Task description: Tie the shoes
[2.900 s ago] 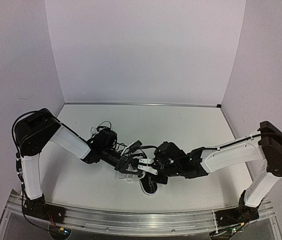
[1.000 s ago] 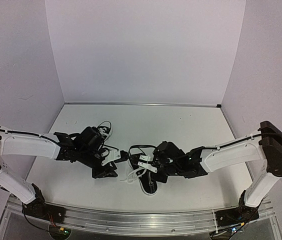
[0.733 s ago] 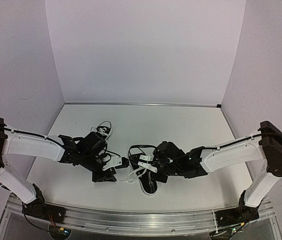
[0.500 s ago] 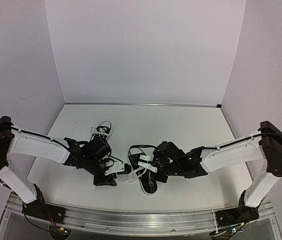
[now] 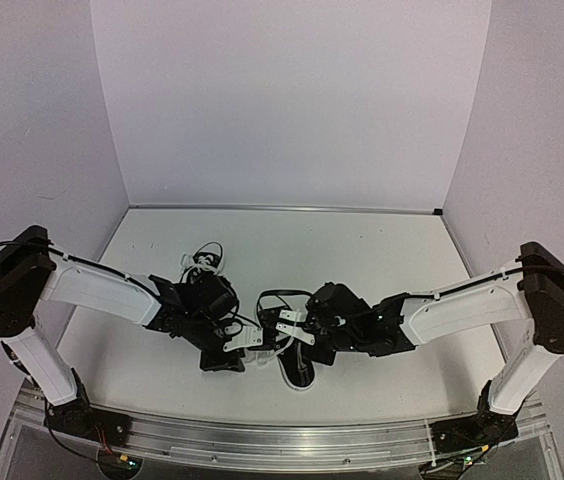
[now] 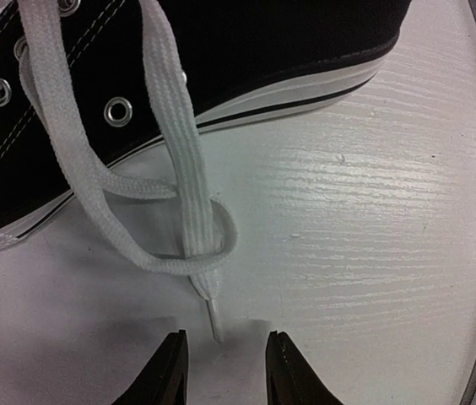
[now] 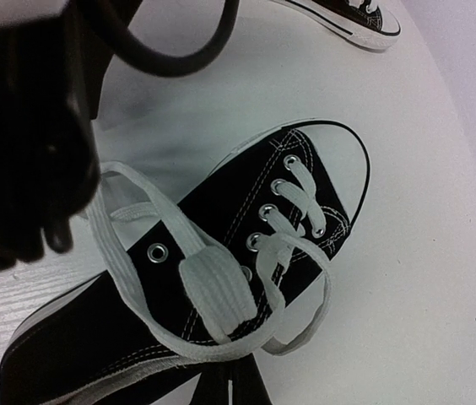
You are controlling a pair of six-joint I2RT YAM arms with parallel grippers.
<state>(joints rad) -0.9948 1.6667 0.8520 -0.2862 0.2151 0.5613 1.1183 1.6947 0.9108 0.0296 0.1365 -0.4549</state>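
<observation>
Left gripper (image 6: 224,350) is hovering open and empty, lace end (image 6: 208,299) pointing into its gap, right gripper (image 7: 228,384) pinching a lace (image 7: 213,295)

worktop (image 5: 362,250): white and flat, with faint wood-grain showing in the left wrist view
near-edge rail (image 5: 262,440): aluminium extrusion running along the whole near edge
near shoe (image 5: 299,375): black canvas sneaker with white sole, sole down, close to the middle of the near edge; mostly covered from above
far shoe (image 5: 205,262): matching sneaker, left of centre, roughly midway between near and far edges, well apart from the near shoe
white lace (image 6: 179,245): loose loop and tip lie flat on the worktop, just beside the near shoe's sole
</observation>
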